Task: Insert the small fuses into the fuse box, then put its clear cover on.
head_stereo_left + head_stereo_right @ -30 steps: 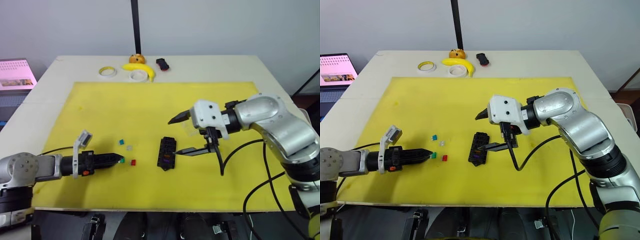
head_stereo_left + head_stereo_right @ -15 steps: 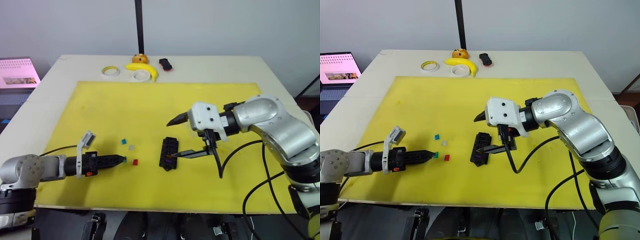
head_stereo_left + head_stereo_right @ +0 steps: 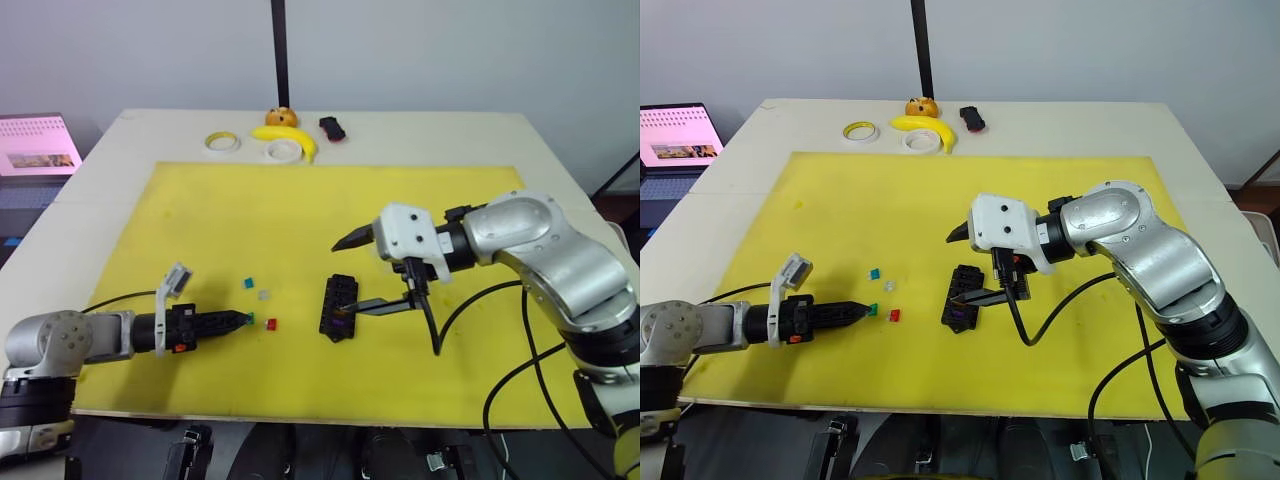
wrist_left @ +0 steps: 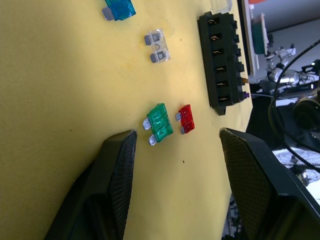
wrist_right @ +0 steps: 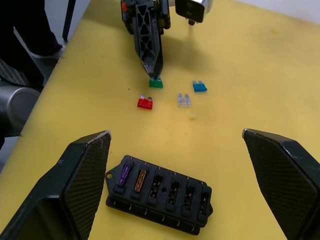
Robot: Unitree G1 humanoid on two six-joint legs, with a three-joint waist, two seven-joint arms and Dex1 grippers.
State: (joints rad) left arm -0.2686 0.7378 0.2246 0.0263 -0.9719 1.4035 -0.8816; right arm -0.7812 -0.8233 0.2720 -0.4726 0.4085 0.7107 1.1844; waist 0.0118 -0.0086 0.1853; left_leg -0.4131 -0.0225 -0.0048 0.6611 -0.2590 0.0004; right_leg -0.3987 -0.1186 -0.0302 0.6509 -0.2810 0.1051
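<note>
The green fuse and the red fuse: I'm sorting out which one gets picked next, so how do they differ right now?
The green fuse lies between the open left gripper's fingers; the red fuse lies just beside it, nearer the fuse box. In the left wrist view the green fuse looks a bit larger than the red. Both lie flat on the yellow mat, loose, not yet in a slot.

- My left pincer [image 3: 244, 319] has eased down toward the yellow mat [image 3: 250, 210] and begun to close — the green fuse [image 4: 160, 122] lies between my spread fingers in the wrist view.
- My right pincer [image 3: 345, 273] has drifted a little toward the fuse box [image 3: 337, 306] — its lower finger [image 3: 375, 306] now reaches over the box's near end, fingers spread wide.
</note>
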